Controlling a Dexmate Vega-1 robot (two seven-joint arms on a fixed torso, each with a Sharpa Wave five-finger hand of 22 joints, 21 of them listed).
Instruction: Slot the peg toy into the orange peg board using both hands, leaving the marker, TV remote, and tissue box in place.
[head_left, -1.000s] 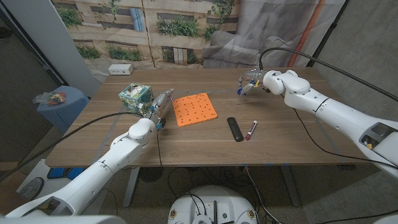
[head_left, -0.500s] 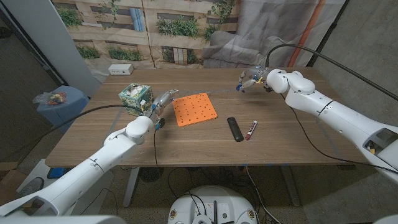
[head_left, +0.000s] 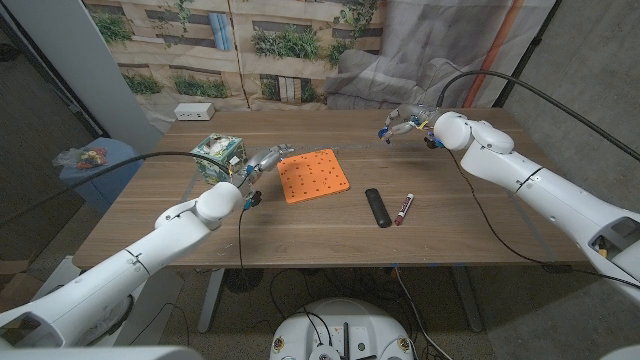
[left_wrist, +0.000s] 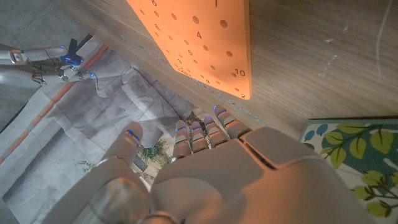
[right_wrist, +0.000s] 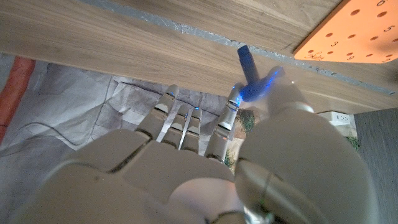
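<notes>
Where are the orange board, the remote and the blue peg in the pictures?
orange board (head_left: 314, 175), head view, middle of its top face
remote (head_left: 377, 207), head view, middle of its body
blue peg (right_wrist: 248, 65), right wrist view, its shaft above the fingers

Bare table lies between the raised right hand (head_left: 408, 124) and the orange peg board (head_left: 313, 175); the left hand (head_left: 262, 163) and tissue box (head_left: 219, 156) crowd the board's left edge, TV remote (head_left: 377, 207) and marker (head_left: 403, 208) lie near its front right.
</notes>
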